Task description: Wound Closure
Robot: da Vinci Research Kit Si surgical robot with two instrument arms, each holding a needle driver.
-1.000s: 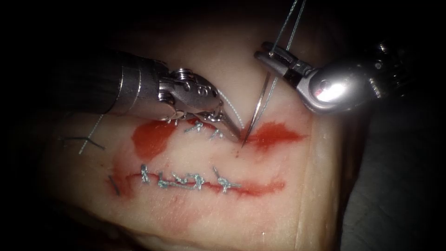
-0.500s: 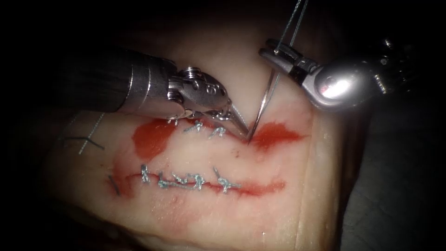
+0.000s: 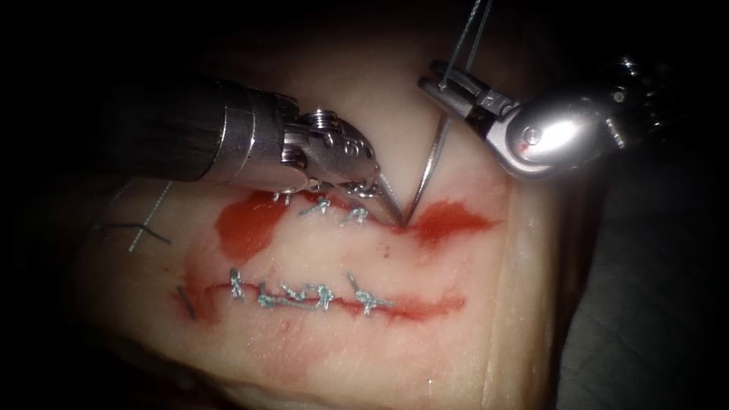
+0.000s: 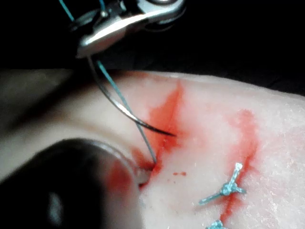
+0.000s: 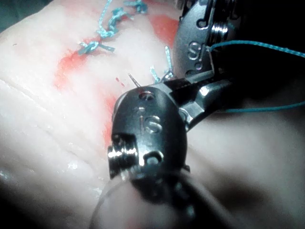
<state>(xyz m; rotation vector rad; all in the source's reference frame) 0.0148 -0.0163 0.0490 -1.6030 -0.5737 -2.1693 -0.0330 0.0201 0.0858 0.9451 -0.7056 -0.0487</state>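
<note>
Since the tissue point(image 3: 456, 319) carries two cuts, the lower one fully stitched and the upper cut point(image 3: 425, 220) sutured along its left stretch only, the risk sits at the open right part, in the red fluid point(image 3: 456, 216). My judgement: the needle tip rests at the cut's edge beside the left tool's tips, so a slip could scratch the surface or catch the nearest stitch point(image 3: 353, 218).

Right tool point(image 3: 448, 85) — jaws clamped on the needle point(image 3: 430, 163) near its thread end, the thread point(image 3: 465, 38) running upward. Left tool point(image 3: 391, 211) — jaws look closed, tips pressed into the cut just left of the needle point; whether they pinch tissue I cannot tell.
</note>
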